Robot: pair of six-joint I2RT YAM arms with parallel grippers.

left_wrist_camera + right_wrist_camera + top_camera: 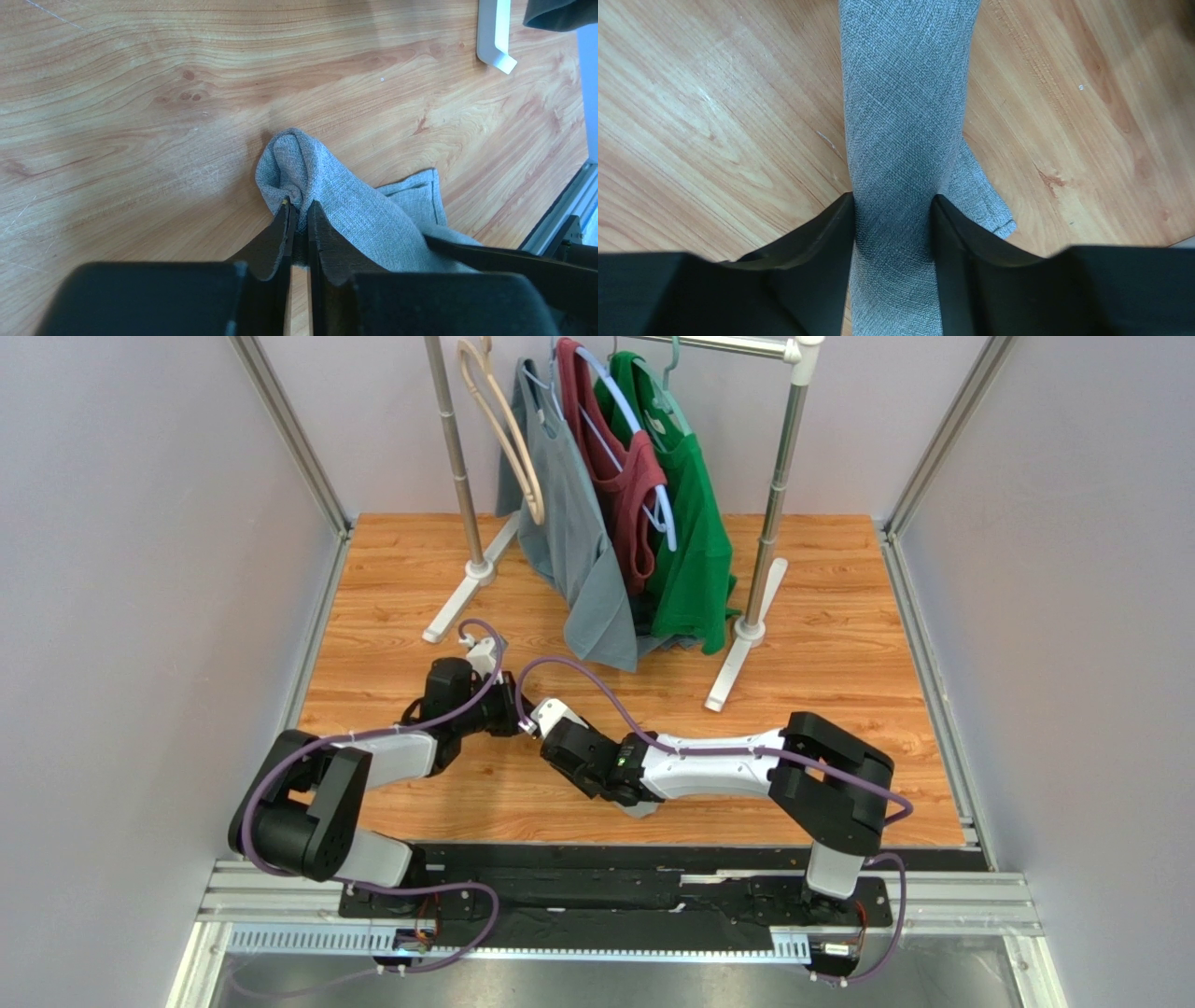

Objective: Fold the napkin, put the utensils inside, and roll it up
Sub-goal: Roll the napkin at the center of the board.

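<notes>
Soft heather-grey cloth napkin [906, 105], rolled into a narrow bundle on the wood-grain table [140, 105], on the near side of the metal clothes rack [765, 546]. The left gripper [298, 208] has its jaws pinched together on one bunched end of the roll. The right gripper [892, 203] clamps the roll further along, a finger pressed against each side. One hemmed corner lies loose beside the roll.

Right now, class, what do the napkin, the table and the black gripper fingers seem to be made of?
The napkin: woven cloth, matt heather grey; visible weave, soft folds. The table: wood or wood-look laminate, smooth, slight sheen; grain and knots leave it open. The fingers: probably hard plastic, matt black; smooth moulded edges.
</notes>
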